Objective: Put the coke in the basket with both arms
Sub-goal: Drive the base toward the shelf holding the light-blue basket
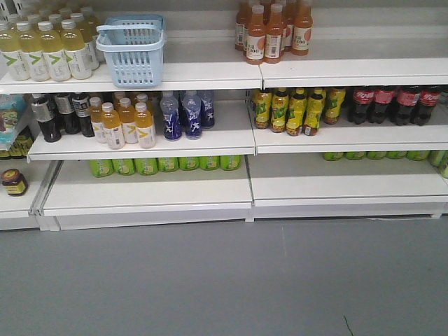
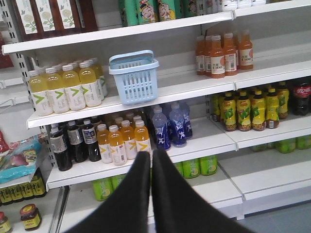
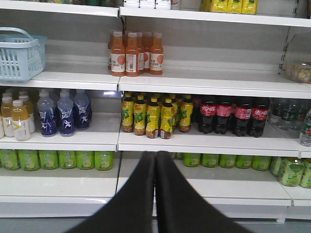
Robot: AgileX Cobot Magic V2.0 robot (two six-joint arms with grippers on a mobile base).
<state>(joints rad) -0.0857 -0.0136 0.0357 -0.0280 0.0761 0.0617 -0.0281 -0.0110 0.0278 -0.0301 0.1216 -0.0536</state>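
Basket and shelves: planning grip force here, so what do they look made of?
The basket looks like light blue moulded plastic, slightly glossy: thin slotted walls, uniform colour. The shelves look like white painted sheet metal, smooth with thin folded front edges, though coated board is possible.

White shelves (image 1: 210, 73) stand on a grey floor (image 1: 224, 287). On the top shelf, pale yellow bottles (image 1: 49, 49) crowd the left end and orange juice bottles (image 1: 273, 31) stand right of centre. The middle shelf carries, from left to right, dark bottles (image 1: 59, 115), amber bottles with white labels (image 1: 126, 124), blue-labelled bottles (image 1: 182, 115), yellow-labelled tea bottles (image 1: 294, 110) and dark cola bottles with red labels (image 1: 392, 103). Green cans (image 1: 164, 164) line the back of the lowest shelf. A small brown jar (image 1: 14, 182) sits alone at far left.
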